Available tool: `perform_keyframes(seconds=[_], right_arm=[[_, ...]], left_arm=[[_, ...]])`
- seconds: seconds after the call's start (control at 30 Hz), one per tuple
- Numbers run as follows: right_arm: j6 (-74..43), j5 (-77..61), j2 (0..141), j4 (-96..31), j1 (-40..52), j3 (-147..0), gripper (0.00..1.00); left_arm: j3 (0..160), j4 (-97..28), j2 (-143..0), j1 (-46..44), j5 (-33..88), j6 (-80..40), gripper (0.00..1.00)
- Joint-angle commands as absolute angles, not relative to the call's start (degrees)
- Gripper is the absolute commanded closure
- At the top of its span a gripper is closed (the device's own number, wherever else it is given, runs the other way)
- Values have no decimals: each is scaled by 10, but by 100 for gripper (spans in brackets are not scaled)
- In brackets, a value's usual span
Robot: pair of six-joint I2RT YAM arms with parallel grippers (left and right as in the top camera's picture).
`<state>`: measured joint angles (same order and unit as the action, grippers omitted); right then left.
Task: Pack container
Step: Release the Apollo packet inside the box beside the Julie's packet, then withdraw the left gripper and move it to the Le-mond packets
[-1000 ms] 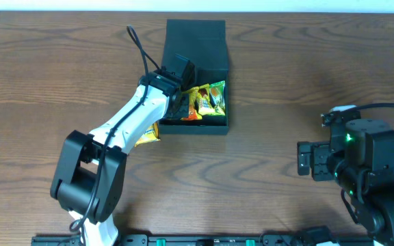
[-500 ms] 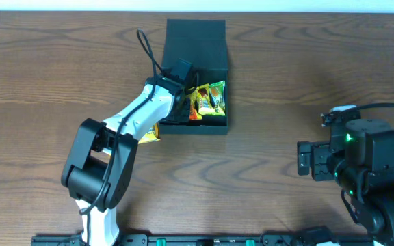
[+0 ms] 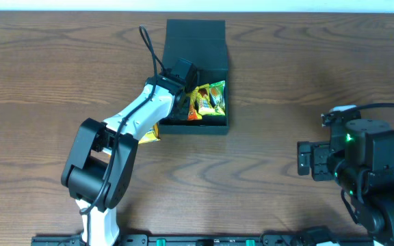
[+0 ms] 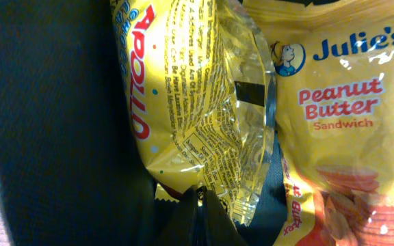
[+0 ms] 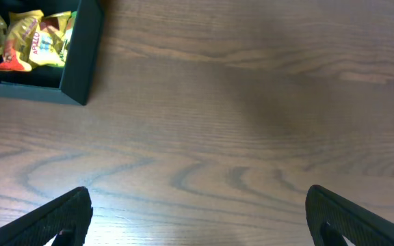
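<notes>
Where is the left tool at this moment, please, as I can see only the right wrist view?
Observer: The left tool is down inside the container, on its left side.
Operator: Thank you. Is it holding anything?
Observer: It looks so: it is shut on the crimped edge of an Apollo packet.
Operator: Is any packet outside the container?
Observer: One yellow packet lies on the table by the container's left front corner, partly under the left arm.
</notes>
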<state>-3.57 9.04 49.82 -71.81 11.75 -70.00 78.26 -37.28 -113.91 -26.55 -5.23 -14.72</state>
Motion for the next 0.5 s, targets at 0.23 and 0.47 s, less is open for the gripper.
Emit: perform_keyframes(seconds=[0.23, 0.47], right_arm=[[-27, 96, 496, -718, 117, -699, 1], [-27, 96, 496, -718, 117, -699, 1]], left_arm=[[820, -376, -1048, -267, -40, -137, 95], [831, -384, -974, -267, -41, -136, 94]])
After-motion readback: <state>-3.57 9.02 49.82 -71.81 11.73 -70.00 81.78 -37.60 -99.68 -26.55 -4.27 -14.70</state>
